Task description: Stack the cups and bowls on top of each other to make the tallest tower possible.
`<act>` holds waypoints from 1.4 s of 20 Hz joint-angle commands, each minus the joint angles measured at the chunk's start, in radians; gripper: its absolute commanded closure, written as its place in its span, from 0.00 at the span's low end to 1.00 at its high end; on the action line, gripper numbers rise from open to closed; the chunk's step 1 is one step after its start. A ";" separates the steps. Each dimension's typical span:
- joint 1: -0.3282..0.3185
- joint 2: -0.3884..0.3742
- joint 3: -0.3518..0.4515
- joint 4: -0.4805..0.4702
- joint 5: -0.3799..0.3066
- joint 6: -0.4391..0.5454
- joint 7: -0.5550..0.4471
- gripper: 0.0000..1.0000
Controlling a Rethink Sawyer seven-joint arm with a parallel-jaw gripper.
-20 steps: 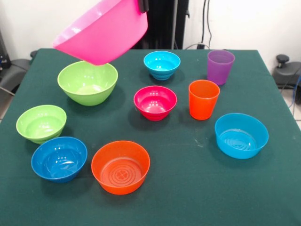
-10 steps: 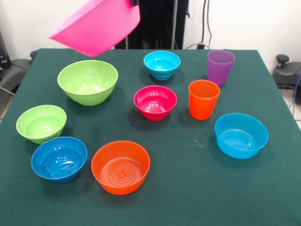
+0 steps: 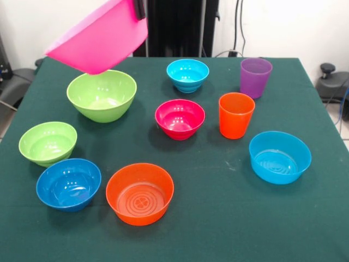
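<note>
My gripper (image 3: 140, 7) shows only as a black tip at the top edge. It is shut on the rim of the huge pink bowl (image 3: 98, 38), which hangs tilted in the air. Its lowest edge is just over the far rim of the large lime green bowl (image 3: 101, 95), which stands alone on the table. The purple cup (image 3: 256, 77) and the orange cup (image 3: 236, 115) stand upright at the right, apart from each other.
On the green table (image 3: 218, 218) stand separate bowls: small lime green (image 3: 48, 143), blue (image 3: 68, 184), orange (image 3: 140, 193), magenta-red (image 3: 180, 118), small cyan (image 3: 187, 75) and wide cyan (image 3: 280, 156). The robot's black pedestal (image 3: 180, 27) is behind the table.
The pink bowl first rose, then moved left in the picture and slightly down, and now hangs over the large lime green bowl's far rim. Nothing on the table moved.
</note>
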 commanded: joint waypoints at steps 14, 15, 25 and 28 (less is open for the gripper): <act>-0.116 0.098 0.224 0.139 -0.166 -0.160 -0.142 1.00; -0.122 0.101 0.230 0.146 -0.171 -0.173 -0.138 1.00; -0.166 0.163 0.268 0.168 -0.241 -0.282 -0.091 1.00; -0.184 0.175 0.281 0.176 -0.253 -0.299 -0.087 1.00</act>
